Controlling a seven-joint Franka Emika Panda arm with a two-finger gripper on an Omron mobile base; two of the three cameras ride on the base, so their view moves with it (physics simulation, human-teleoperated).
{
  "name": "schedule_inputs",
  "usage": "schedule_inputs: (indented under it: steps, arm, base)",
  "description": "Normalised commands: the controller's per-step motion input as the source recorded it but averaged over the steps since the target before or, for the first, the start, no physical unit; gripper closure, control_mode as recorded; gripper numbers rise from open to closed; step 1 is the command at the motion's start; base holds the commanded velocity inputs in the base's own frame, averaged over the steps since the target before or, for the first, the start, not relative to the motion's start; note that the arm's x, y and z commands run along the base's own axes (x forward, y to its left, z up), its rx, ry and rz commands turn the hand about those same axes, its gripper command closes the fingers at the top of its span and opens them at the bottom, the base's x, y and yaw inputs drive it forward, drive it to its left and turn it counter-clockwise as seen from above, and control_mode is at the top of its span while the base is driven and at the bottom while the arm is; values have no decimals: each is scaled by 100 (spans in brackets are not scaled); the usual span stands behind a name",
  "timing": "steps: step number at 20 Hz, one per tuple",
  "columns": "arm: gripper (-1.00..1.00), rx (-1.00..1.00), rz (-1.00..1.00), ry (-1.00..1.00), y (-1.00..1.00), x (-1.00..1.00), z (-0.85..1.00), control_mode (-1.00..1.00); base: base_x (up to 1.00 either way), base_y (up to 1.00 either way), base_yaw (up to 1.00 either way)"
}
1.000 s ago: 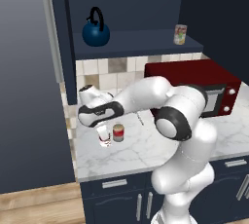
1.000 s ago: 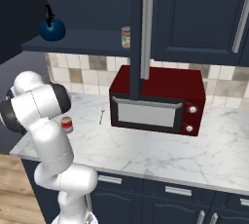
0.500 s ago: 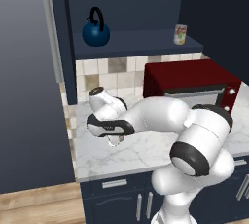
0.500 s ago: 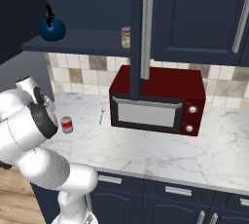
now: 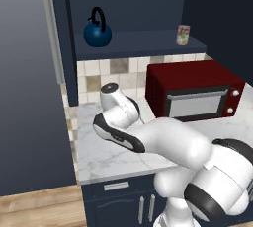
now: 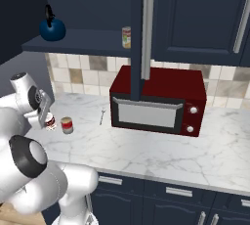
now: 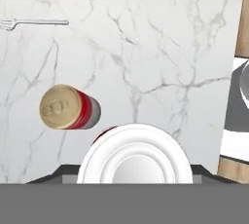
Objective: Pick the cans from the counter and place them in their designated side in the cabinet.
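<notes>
A red-and-white can [image 6: 49, 121] with a silvery lid sits pinched in the gripper [image 6: 48, 122], the arm bent low over the counter [image 6: 146, 146].

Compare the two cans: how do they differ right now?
Red-and-white can sits right at the tool; red-banded can stands free beside it. In the hand view the red-and-white can is directly below the camera, its lid pale white; the red-banded can is off to one side, its lid tan. Only the red-banded can stands on the counter, the other is held above it; both are similar in size.
</notes>
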Motion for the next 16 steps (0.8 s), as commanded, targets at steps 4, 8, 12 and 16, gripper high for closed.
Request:
schedule_inputs:
  steps: [4, 8, 12, 16]
  arm:
    - [100, 1, 13, -9, -15, -16, 42, -100]
    - [100, 0, 14, -8, -24, -21, 42, -100]
    - [100, -2, 14, -7, -22, -21, 42, -100]
    - [100, -2, 10, -5, -29, -34, 39, -100]
  base:
    - [0, 0, 0]
    - [0, 0, 0]
    - [0, 0, 0]
    - [0, 0, 0]
